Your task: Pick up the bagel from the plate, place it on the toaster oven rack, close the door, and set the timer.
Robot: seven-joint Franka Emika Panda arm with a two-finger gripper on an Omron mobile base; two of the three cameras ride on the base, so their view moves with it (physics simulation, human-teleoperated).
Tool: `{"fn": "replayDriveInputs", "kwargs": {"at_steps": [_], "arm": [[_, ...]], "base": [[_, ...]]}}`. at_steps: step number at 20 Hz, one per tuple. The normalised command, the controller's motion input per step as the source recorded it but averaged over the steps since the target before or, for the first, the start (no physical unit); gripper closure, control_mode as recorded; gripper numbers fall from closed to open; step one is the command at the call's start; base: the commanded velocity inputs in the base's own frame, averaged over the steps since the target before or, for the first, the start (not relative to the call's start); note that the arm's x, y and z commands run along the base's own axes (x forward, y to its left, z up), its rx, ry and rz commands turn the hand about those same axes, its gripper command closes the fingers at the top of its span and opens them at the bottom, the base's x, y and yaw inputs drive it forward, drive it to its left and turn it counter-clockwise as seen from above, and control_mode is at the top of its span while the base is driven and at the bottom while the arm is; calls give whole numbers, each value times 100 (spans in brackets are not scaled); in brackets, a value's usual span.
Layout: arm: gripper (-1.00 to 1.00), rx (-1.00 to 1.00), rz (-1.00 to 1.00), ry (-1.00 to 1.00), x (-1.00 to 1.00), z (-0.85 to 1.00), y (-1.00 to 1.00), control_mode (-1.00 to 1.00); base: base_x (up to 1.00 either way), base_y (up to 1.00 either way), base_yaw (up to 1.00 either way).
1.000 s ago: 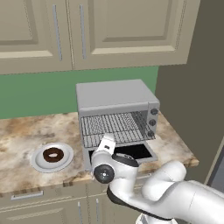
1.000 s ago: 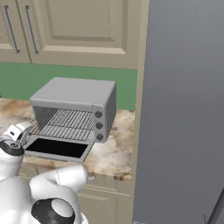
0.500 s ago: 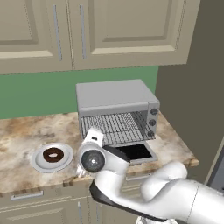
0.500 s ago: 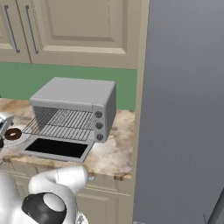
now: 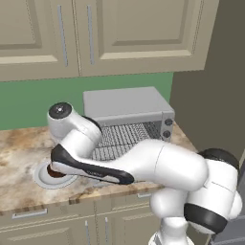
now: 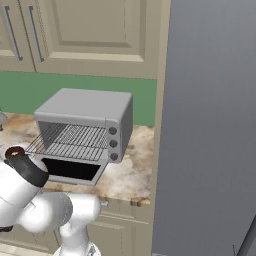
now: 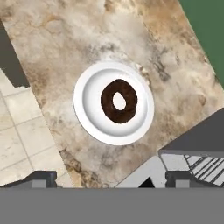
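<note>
Dark brown bagel [image 7: 118,100] sits centred on plate [image 7: 113,103] in hand view; I see gripper [image 7: 109,178] fingertips [image 7: 40,177] at 6 o'clock, spread wide, nothing between them.

Left base view: arm covers back right part of plate [image 5: 43,176] at 9 o'clock; toaster oven rack [image 5: 125,138] behind it.

Right base view: door [image 6: 70,170] lies folded down, rack [image 6: 75,142] exposed.

My judgement: bagel light, slightly springy, not fragile; pinch across ring, outer edge to outer edge.

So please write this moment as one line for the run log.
phase: reach for bagel | small dark brown ring bagel: on round white plate, untouched | grey toaster oven door: open | silver wire rack: bare | pincer: above plate
</note>
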Motion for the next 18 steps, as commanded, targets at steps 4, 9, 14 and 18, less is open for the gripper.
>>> {"fn": "replayDriveInputs", "kwargs": {"at_steps": [4,9,14,18], "arm": [[-100,-20,-2,24,0,-69,54,-100],[-100,-17,-5,3,21,-75,13,-100],[-100,-5,-5,2,38,-40,7,-100],[-100,-2,-3,0,34,-20,6,-100]], "base": [[0,0,0],[0,0,0],[0,0,0],[0,0,0]]}}
